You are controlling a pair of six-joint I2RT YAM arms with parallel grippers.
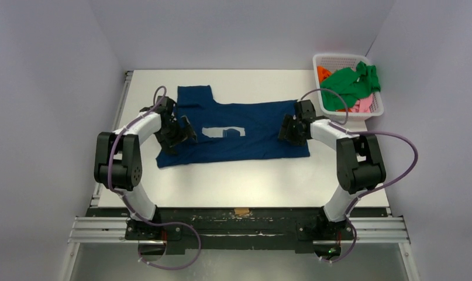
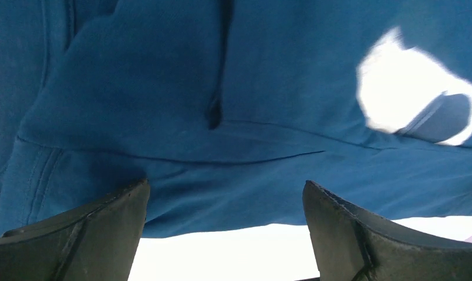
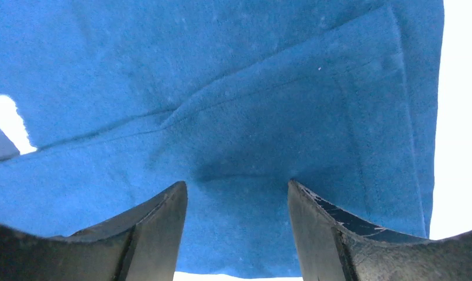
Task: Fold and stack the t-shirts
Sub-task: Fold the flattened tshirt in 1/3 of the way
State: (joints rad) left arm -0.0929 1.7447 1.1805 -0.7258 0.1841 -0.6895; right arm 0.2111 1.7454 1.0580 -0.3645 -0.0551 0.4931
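Lying spread across table (image 1: 239, 181): navy t-shirt (image 1: 257, 120), pale chest print (image 1: 223, 132), creased.

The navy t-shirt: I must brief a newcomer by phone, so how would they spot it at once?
On the white table, between the left end effector and right end effector, the navy t-shirt lies spread out. Only it has a pale chest print; the green, orange and pink shirts are bunched in the far-right basket.
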